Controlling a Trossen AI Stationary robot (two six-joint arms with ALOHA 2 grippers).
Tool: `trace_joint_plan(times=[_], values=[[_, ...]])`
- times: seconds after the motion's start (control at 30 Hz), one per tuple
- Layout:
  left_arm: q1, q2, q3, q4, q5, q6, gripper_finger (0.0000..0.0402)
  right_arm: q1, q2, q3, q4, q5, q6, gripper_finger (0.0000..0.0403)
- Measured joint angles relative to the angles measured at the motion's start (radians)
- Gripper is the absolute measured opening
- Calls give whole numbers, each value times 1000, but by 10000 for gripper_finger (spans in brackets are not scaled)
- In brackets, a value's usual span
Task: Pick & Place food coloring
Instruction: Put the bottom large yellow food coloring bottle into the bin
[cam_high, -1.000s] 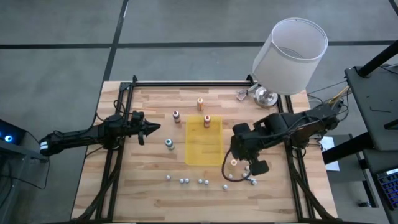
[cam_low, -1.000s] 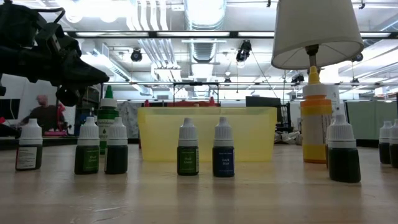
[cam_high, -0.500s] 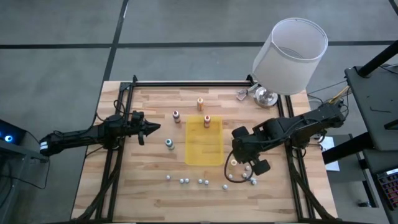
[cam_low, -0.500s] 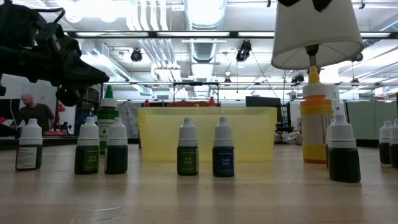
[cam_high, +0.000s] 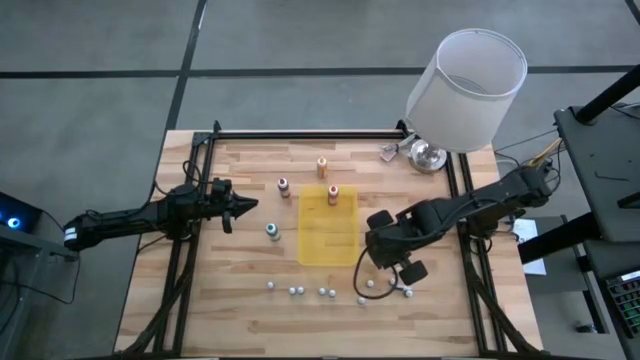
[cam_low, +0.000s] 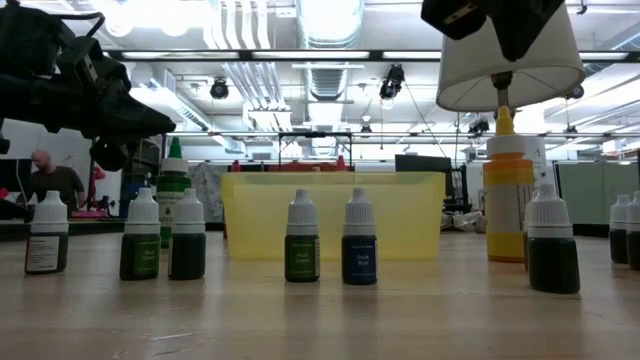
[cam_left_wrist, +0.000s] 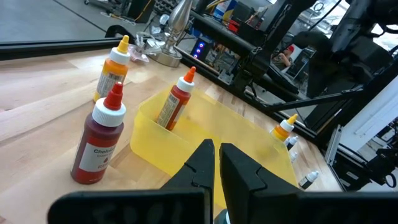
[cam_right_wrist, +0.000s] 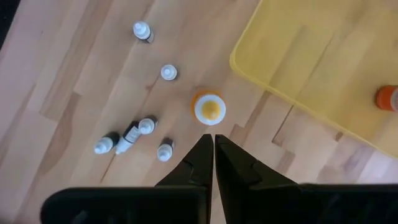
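**A:** High view first: the right tool (cam_high: 374, 262) hangs over the table (cam_high: 240, 300) just off the yellow tray's (cam_high: 330, 240) near right corner, clenched and empty. What is it lined up on?

**B:** On the right wrist view, an orange bottle with a yellow-tipped white cap (cam_right_wrist: 209, 107) stands upright just ahead of the closed fingertips, beside the tray's edge. I judge that is the food coloring to be taken. The tool has to spread its fingers before it descends, then come straight down so the cap sits between them and grip the body below the cap.

**A:** And the left tool (cam_high: 243, 207)?

**B:** Clenched too, holding nothing, waiting left of the tray. Its wrist view shows a dark red bottle (cam_left_wrist: 97, 142) and an orange one (cam_left_wrist: 112, 70) outside the tray, and a red-orange one (cam_left_wrist: 173, 100) standing in it.

**A:** Anything in the way?

**B:** Small dark bottles with white caps (cam_right_wrist: 140, 129) cluster near the target, one lying on its side; a wide approach could knock them. The lamp (cam_high: 462, 95) at the far right corner stands well apart.
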Motion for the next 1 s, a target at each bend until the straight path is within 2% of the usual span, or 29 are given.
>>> trace_joint_plan(times=[0.4,0.53,0.8,1.0], values=[[0,0,0,0,0,0,0,0,61,-3,40,0,16,20],[0,0,0,0,0,0,0,-2,65,-3,40,-17,17,55],[0,0,0,0,0,0,0,-5,69,-10,59,-27,13,152],[0,0,0,0,0,0,0,-15,96,-16,60,-25,4,196]])
